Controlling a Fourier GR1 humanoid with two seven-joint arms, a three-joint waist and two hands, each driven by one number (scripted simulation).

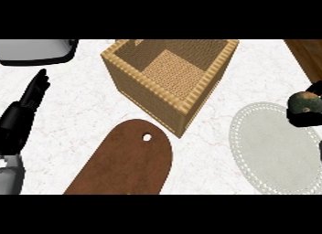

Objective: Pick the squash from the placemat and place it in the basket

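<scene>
Now the carry step seems to be in hand: the right hand point(311, 116) has its fingers curled round the squash point(305, 102), above the right rim of the pale placemat point(275, 146). Next, I judge, it must travel left to the woven basket point(190, 98). The squash is round, mottled green and tan. The left hand point(22, 112) hovers with straight fingers above the surface.

Single view only: head camera, looking steeply down on counter top point(76, 119). Forearms enter from lower edge, left hand point(25, 107) at view's left, right hand point(311, 116) at right edge. Basket point(169, 75) top centre, cutting board point(126, 164) bottom centre, placemat point(275, 146) right, all close to lens. No second view, no overlap
</scene>
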